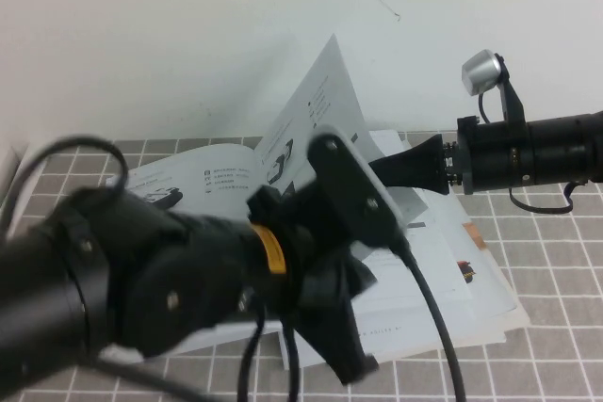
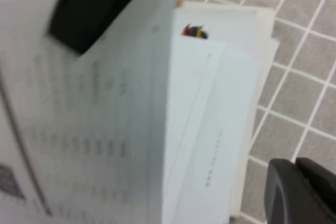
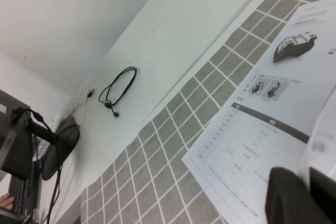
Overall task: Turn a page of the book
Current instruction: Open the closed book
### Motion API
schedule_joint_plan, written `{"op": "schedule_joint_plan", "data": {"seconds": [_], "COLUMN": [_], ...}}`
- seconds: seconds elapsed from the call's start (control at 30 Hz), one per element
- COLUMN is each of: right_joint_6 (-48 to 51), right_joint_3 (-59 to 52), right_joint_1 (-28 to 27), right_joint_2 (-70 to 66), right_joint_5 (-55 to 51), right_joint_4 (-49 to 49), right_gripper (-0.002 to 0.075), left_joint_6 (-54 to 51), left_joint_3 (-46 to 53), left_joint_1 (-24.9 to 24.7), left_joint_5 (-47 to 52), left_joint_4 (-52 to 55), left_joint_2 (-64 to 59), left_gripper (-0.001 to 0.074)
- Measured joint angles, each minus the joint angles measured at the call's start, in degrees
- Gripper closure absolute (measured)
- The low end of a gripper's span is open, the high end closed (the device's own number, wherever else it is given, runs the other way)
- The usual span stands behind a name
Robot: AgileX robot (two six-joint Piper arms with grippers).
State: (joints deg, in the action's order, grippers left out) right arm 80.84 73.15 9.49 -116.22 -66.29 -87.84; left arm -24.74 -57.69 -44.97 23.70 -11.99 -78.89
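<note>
Book [image 1: 226,176] lies open on the tiled table [image 1: 556,327], long axis running left to right, with the page [image 1: 325,101] lifted upright near its middle, free edge pointing up and far. My right gripper [image 1: 377,168] is pinched shut on that page's right edge. My left gripper [image 2: 173,108] hovers over the near right pages, jaws shut and touching nothing; the print is too fine to read.

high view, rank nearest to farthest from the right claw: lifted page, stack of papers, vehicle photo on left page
1. lifted page, centre, pinched in the right claw
2. stack of papers, below it, right side
3. vehicle photo, far left
left claw hangs shut over the book, front
</note>
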Motion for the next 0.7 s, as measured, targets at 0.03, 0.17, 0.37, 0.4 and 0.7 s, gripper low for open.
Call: {"op": "schedule_joint_plan", "data": {"seconds": [0.03, 0.17, 0.37, 0.4, 0.7], "right_joint_6": [0.00, -0.35, -0.61, -0.61, -0.61], "right_joint_3": [0.00, 0.00, 0.00, 0.00, 0.00], "right_joint_1": [0.00, 0.00, 0.00, 0.00, 0.00], "right_joint_2": [0.00, 0.00, 0.00, 0.00, 0.00], "right_joint_5": [0.00, 0.00, -0.14, -0.13, -0.13], "right_joint_4": [0.00, 0.00, 0.08, 0.08, 0.08], "right_gripper": [0.0700, 0.0700, 0.0700, 0.0700, 0.0700], "left_joint_6": [0.63, 1.68, 1.71, 1.71, 1.93], "left_joint_3": [1.60, 6.13, 6.85, 6.71, 0.37], "left_joint_1": [-2.39, -9.81, -11.97, -11.85, -11.26], "left_joint_5": [-2.74, -12.13, -20.64, -20.96, -21.61], "left_joint_4": [1.53, 6.68, 13.66, 14.41, 16.60], "left_joint_2": [0.43, -0.18, -7.02, -8.35, -20.47], "left_gripper": [0.0738, 0.0738, 0.0738, 0.0738, 0.0738]}}
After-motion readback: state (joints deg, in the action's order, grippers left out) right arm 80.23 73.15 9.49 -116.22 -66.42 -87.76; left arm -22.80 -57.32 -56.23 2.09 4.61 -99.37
